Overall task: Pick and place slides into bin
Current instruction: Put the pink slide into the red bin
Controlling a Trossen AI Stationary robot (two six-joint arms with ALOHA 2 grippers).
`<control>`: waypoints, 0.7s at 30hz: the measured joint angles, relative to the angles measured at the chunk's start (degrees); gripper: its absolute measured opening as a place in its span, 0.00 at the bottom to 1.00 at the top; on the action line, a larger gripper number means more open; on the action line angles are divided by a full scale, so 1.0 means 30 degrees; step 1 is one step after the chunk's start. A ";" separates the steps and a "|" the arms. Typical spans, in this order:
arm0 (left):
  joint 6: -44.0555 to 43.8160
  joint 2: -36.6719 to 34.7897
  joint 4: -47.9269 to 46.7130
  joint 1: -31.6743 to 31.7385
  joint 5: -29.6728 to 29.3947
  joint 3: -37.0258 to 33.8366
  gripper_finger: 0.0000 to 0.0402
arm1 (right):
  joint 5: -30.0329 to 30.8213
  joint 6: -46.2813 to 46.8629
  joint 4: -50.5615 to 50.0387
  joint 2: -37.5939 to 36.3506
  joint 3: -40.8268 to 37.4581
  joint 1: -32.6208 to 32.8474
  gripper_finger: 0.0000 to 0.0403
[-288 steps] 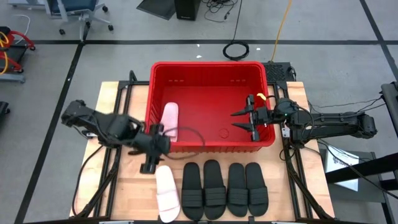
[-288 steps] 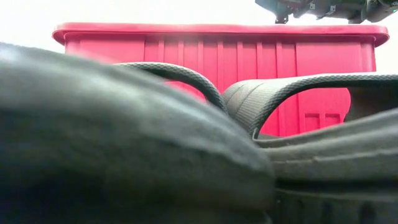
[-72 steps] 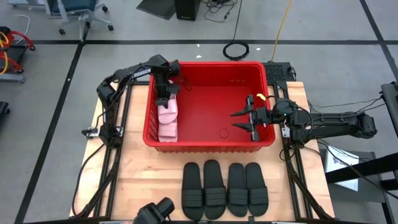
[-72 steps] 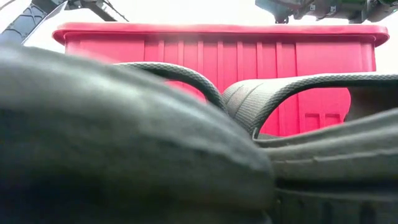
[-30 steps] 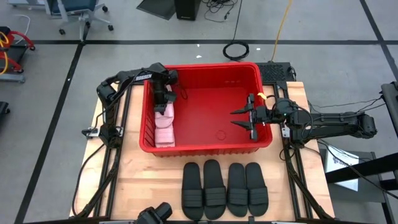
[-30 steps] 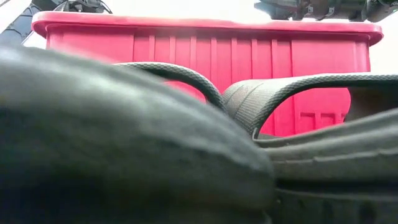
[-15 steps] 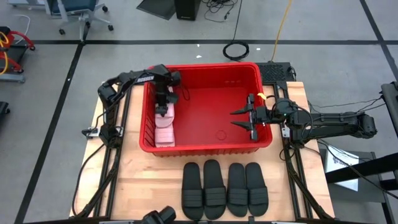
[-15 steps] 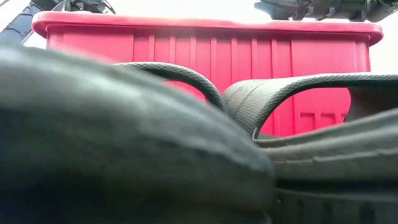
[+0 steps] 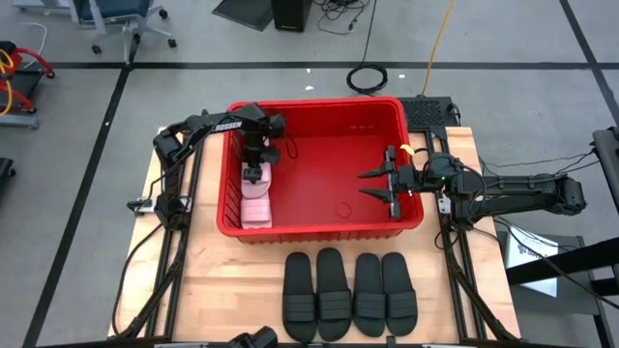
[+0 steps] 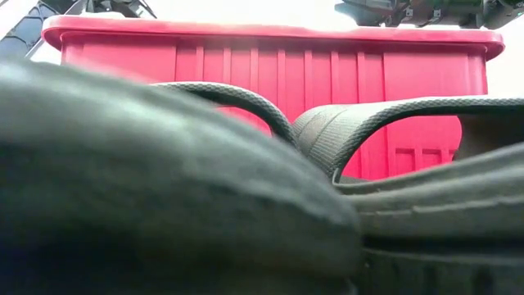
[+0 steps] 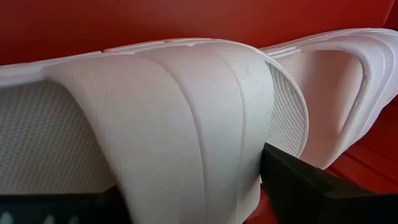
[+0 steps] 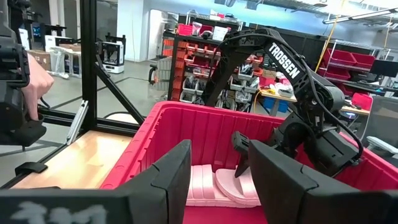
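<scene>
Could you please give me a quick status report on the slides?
Left gripper in bin at white slides. Right gripper open, over bin. Four black slides on table. Nothing blocking.

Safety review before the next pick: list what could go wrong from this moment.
1. The left gripper is low in the bin, its fingers around a white slide; lifting without releasing could drag it out.
2. The right gripper hangs open over the bin, so arms could collide there.
3. Four black slides lie tightly together, so one grasp may disturb neighbours.
</scene>
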 joint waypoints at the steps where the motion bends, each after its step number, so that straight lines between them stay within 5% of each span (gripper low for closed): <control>1: -0.0027 -0.0060 -0.0014 -0.0002 -0.0016 0.0000 0.52 | 0.0000 -0.0006 0.0001 0.0000 0.0000 0.0000 0.37; 21: -0.0540 -0.1443 0.0629 -0.0178 -0.0327 0.0138 0.52 | 0.0000 0.0016 -0.0006 0.0007 0.0000 0.0000 0.37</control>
